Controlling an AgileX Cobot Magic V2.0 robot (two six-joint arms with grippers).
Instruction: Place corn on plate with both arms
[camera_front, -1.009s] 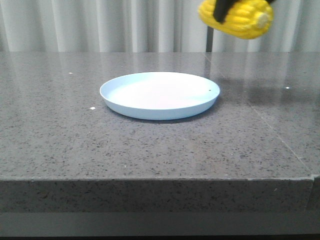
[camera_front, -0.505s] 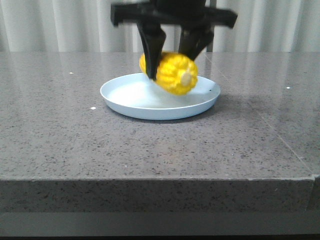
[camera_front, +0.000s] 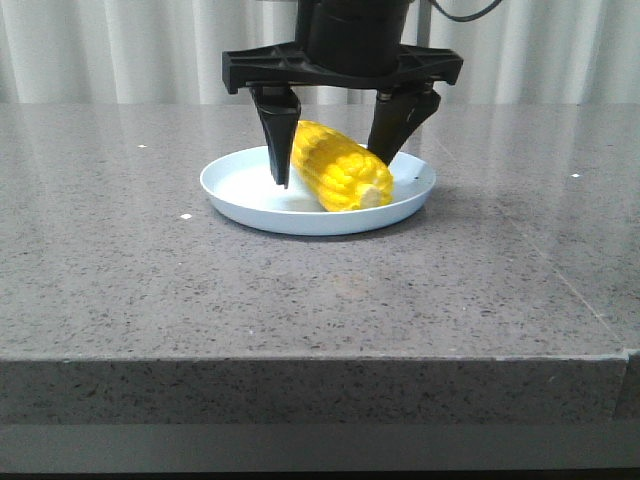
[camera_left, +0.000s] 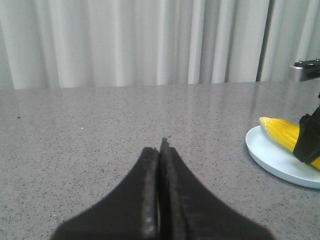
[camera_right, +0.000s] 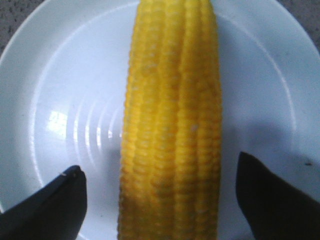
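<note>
The yellow corn (camera_front: 340, 166) lies on the pale blue plate (camera_front: 240, 195) in the middle of the table, its pale cut end toward the front. My right gripper (camera_front: 335, 160) is open over the plate, one finger on each side of the cob, with clear gaps. In the right wrist view the corn (camera_right: 172, 125) lies between the spread fingers (camera_right: 45, 207) on the plate (camera_right: 75, 75). My left gripper (camera_left: 160, 150) is shut and empty, low over the table, off to the plate's left. It sees the plate (camera_left: 272, 157) and the corn (camera_left: 285, 135) from the side.
The grey speckled stone table (camera_front: 320, 290) has its front edge close to the camera. A seam runs through the top at the right (camera_front: 545, 255). White curtains (camera_front: 120, 50) hang behind.
My right gripper carried the corn from high at the right down onto the plate, then opened. The corn now rests on the plate, released.
</note>
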